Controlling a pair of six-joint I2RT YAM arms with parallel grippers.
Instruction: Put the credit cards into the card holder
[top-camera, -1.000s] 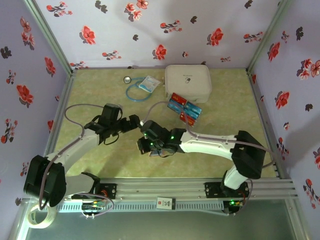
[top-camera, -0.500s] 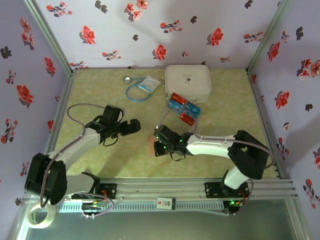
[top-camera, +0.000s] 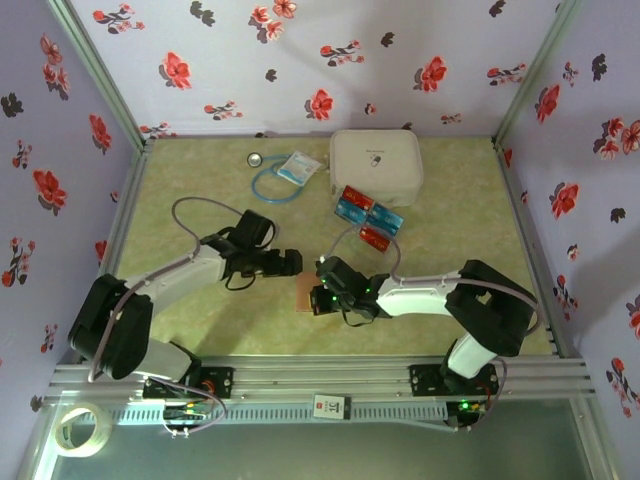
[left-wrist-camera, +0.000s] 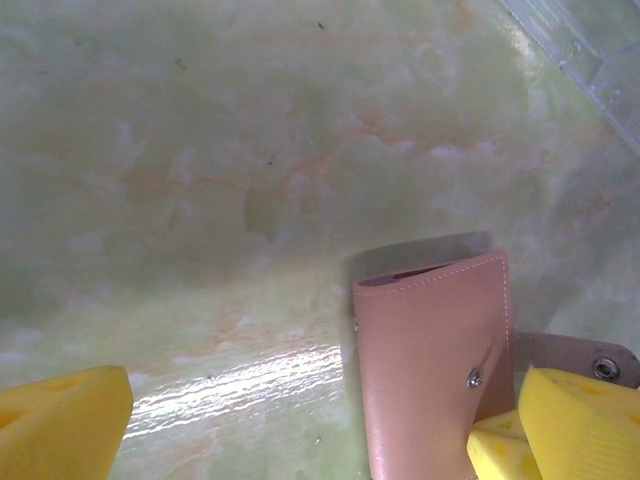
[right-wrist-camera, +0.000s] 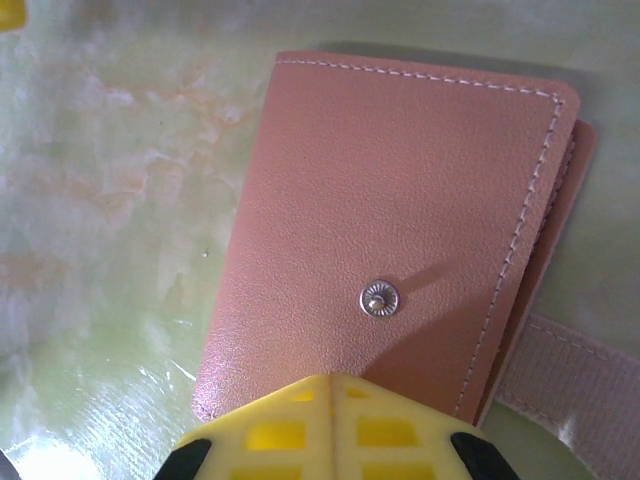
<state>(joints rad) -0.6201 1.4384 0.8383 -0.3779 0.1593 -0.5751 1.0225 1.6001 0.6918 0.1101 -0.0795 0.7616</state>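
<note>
Nothing is done yet: the credit cards (top-camera: 368, 220) lie loose at upper centre and the card holder (top-camera: 305, 294) lies folded at centre. The right gripper (right-wrist-camera: 335, 420) is pressed together at its edge, and the left gripper (top-camera: 290, 262) is spread wide.

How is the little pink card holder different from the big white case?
The card holder is pinkish-brown; the white case is white. The card holder is much smaller than the white case. The card holder lies mid-table; the white case sits near the back wall. Both lie flat on the table.
</note>
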